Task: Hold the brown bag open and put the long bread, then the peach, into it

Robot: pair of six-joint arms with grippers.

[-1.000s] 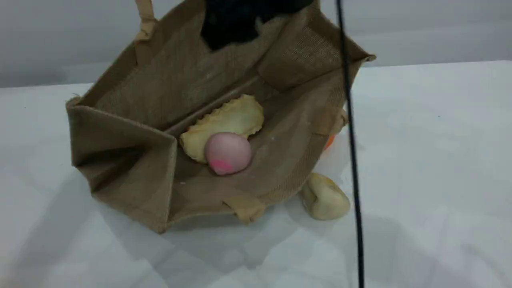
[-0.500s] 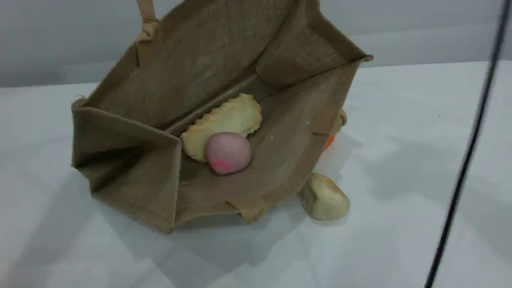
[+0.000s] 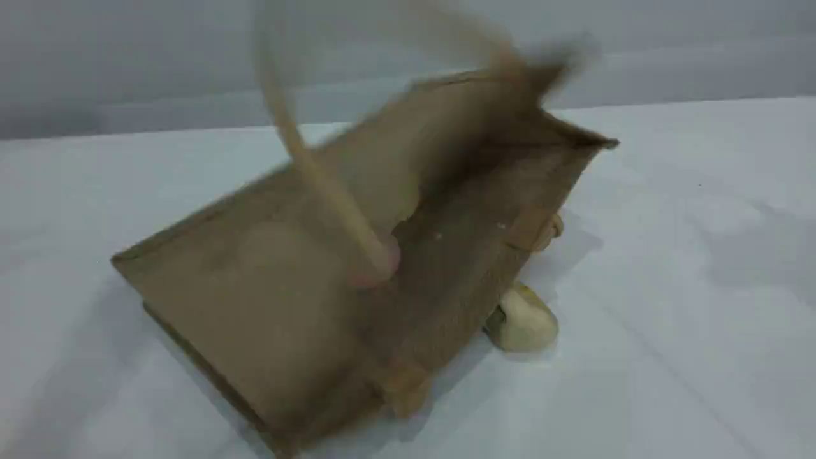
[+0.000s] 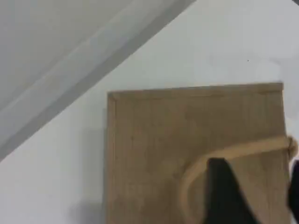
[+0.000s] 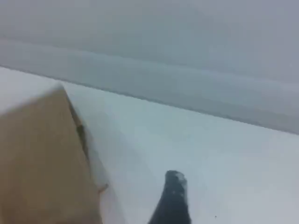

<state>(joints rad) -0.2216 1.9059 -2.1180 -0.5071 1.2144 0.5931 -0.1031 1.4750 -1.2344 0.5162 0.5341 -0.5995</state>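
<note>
The brown bag (image 4: 154, 140) is lying right under the left hand (image 4: 257, 177), its handle (image 4: 243, 149) curving beside the spread fingers (image 4: 224, 191). The right hand (image 5: 174, 189), wide and holding nothing, is waiting farther off. The peach (image 3: 386, 260) is peeking out inside.

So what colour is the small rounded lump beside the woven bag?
The small rounded lump is pale beige with a yellowish patch; scene view shows it best.

Black tapered left fingertips (image 4: 225, 198), right fingertip (image 5: 174, 198) — dark, faintly speckled
</note>
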